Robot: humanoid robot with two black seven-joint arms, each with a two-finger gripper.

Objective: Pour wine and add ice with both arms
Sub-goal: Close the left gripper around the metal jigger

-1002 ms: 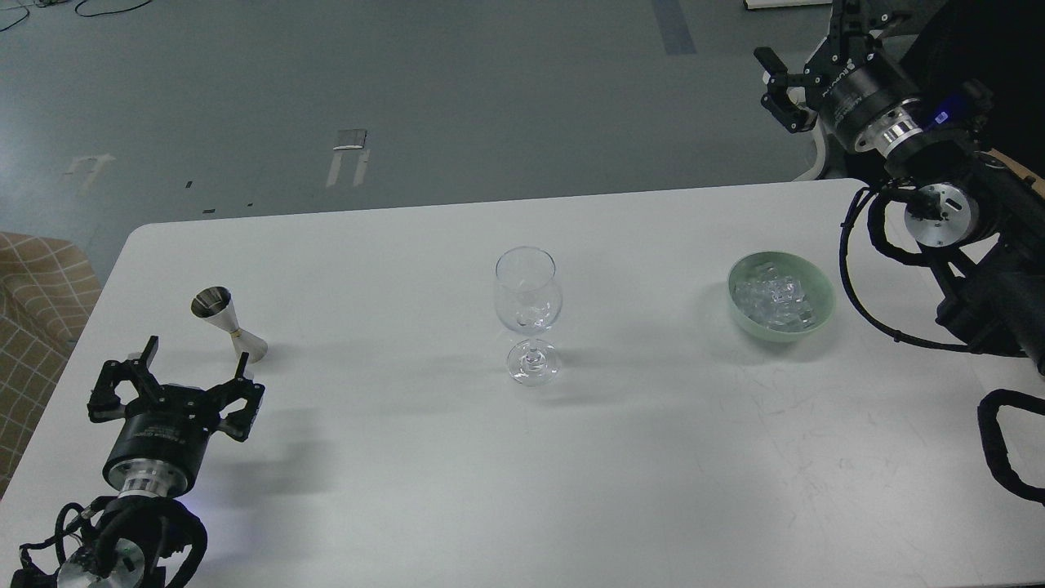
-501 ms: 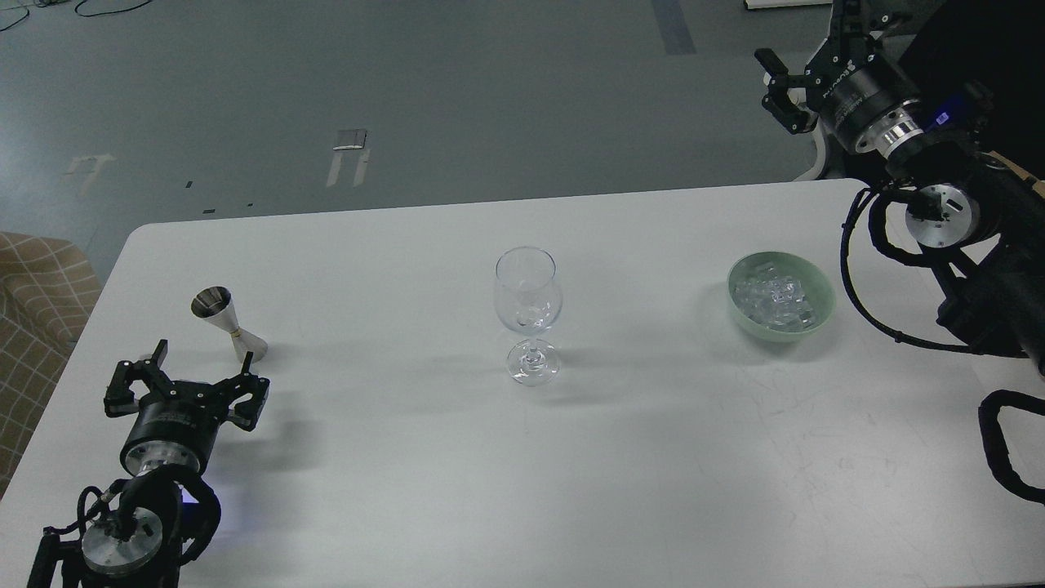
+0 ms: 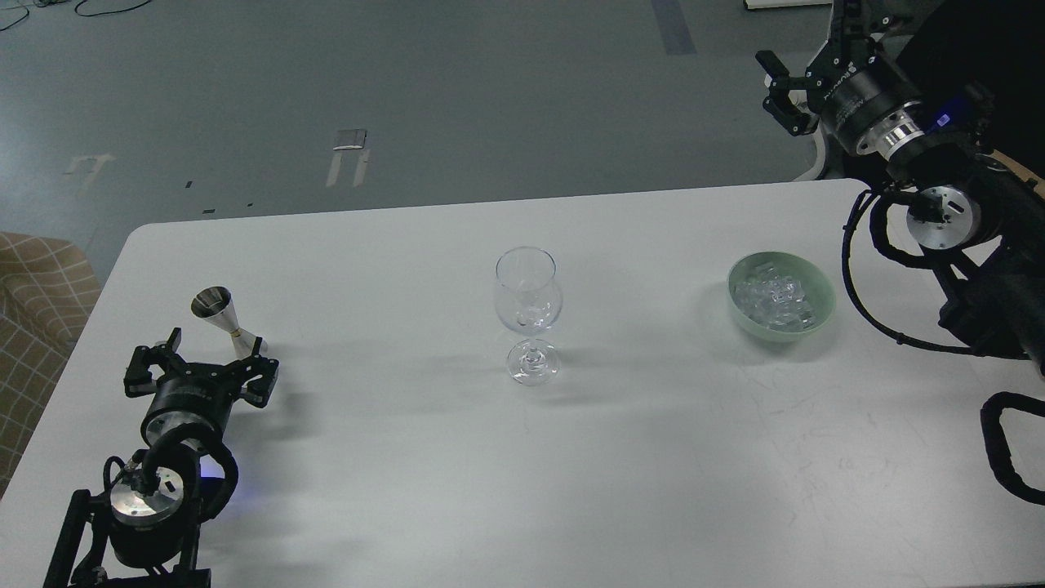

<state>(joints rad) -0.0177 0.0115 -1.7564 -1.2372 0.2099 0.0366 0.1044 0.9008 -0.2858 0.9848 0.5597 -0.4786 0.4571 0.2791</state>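
A small silver jigger point(image 3: 224, 317) stands at the table's left; no wine shows in it from here. My left gripper point(image 3: 214, 347) is open, low over the table just in front of the jigger, its right finger by the jigger's base. A clear stemmed glass point(image 3: 528, 310) stands upright at the table's middle. A pale green bowl point(image 3: 823, 304) at the right holds several glassy ice chunks point(image 3: 771, 298). My right gripper point(image 3: 804, 53) is open and empty, high beyond the table's far right edge, above and behind the bowl.
The white table point(image 3: 522, 457) has a rounded far left corner. A checked tan seat point(image 3: 37, 310) stands off its left edge. My right arm's cables point(image 3: 857, 278) loop just right of the bowl. Grey floor lies beyond the far edge.
My left gripper has moved forward and right up to the jigger, still open. My right gripper has stayed in place. The glass, bowl and jigger have not moved.
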